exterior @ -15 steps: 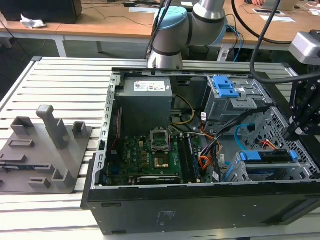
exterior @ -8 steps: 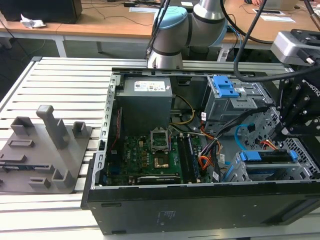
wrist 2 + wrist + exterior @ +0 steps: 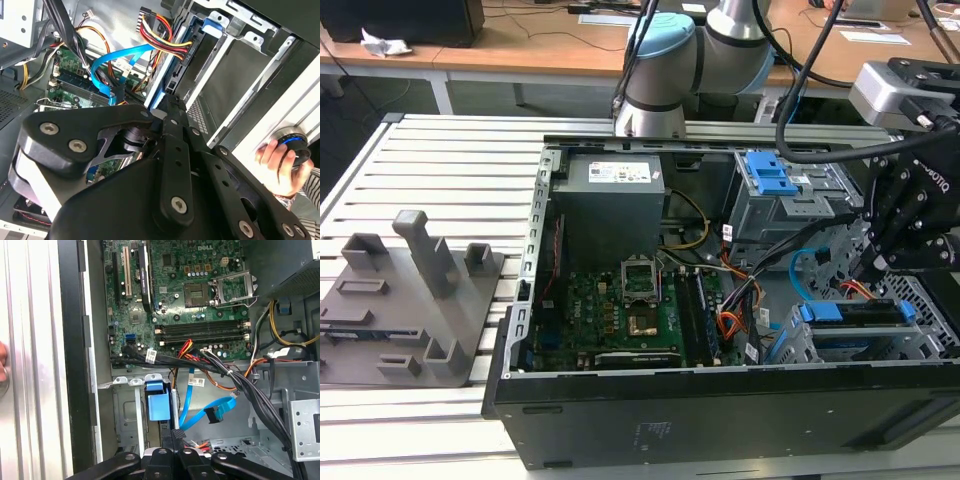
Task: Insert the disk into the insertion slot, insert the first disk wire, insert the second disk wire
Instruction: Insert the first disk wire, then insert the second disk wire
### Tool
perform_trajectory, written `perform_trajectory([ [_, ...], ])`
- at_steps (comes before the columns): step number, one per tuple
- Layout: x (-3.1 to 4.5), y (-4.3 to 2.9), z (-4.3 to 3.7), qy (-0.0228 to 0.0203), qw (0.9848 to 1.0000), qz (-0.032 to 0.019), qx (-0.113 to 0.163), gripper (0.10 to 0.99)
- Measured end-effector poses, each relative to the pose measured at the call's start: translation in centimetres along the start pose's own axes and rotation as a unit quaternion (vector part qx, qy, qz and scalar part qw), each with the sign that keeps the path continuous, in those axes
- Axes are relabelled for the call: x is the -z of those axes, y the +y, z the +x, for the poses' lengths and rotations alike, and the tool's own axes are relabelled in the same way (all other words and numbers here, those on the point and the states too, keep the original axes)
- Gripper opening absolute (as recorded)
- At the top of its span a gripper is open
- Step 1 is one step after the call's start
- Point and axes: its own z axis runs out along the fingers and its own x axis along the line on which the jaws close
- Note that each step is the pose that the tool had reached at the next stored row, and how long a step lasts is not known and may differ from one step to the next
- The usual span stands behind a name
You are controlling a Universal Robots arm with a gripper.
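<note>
One step is judged done, the disk (image 3: 850, 312) seated in the insertion slot (image 3: 930, 335); the second disk wire (image 3: 189, 390) is seen unplugged beside the disk; the gripper (image 3: 173, 432) jaws are seen clenched.

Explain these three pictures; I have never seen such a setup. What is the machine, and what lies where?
The exterior view shows a robot arm reaching into an open computer case on a slatted table. Two cameras riding near its wrist look past the gripper into the case, at the motherboard. Whether it holds anything is unclear. The blue-framed disk sits in the perforated grey insertion slot. The light-blue cable curls loose nearby. A grey fixture lies beside the case.
</note>
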Motion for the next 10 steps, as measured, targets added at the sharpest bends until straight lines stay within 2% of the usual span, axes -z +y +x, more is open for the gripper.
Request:
perform_trajectory([
  [10,0.00,0.04,0.00,0.0000,1.0000,0.0000,0.000,0.106],
])
